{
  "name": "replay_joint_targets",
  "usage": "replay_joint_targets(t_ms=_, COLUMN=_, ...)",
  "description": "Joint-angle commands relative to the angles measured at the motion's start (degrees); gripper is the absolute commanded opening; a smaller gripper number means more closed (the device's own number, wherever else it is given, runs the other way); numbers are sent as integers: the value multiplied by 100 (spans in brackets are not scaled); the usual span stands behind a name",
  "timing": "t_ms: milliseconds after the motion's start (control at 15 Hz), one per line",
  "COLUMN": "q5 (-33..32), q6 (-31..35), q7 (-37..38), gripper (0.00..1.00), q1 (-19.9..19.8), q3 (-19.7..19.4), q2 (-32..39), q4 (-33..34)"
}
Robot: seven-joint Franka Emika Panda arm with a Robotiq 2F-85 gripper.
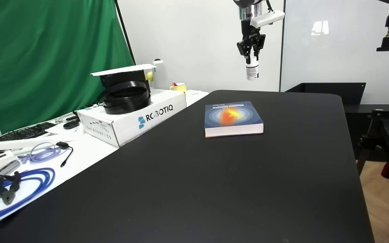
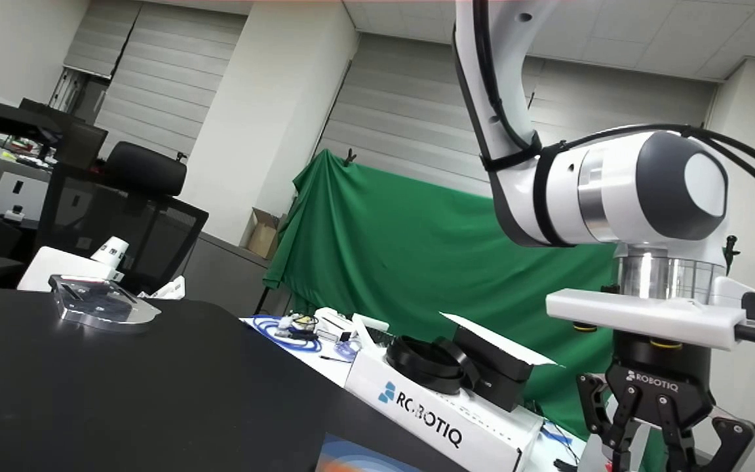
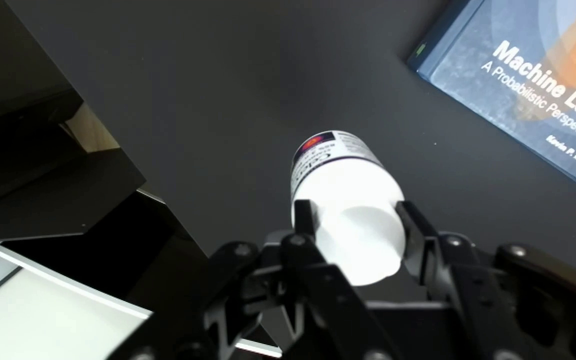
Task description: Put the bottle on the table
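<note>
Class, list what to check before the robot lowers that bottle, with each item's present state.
1. The gripper has the bottle between its fingers: ok.
2. The cap is uppermost: ok.
3. A gap separates the bottle from the book: ok.
4. The table shows behind the bottle in the wrist view: ok, exact landing spot uncertain.
5. The bottle is down on the table, ready for release: not ok, it hangs in the air.
6. Grip firmness: cannot tell.
</note>
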Motion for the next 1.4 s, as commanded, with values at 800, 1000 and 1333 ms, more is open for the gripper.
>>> replay_joint_targets(t_ms=800, q5=772, q6=-760, q7=198, gripper=19, q1=-614, q3=321, q2=1893, q4=2710)
replay_joint_targets(t_ms=1000, q5=829, q6=-756, q7=159, gripper=19, q1=-772, q3=391, q2=2329, q4=3070)
replay_joint_targets(t_ms=1333, q5=826, q6=-889, q7=182, gripper=19, q1=-939, q3=465, q2=2854, q4=3560)
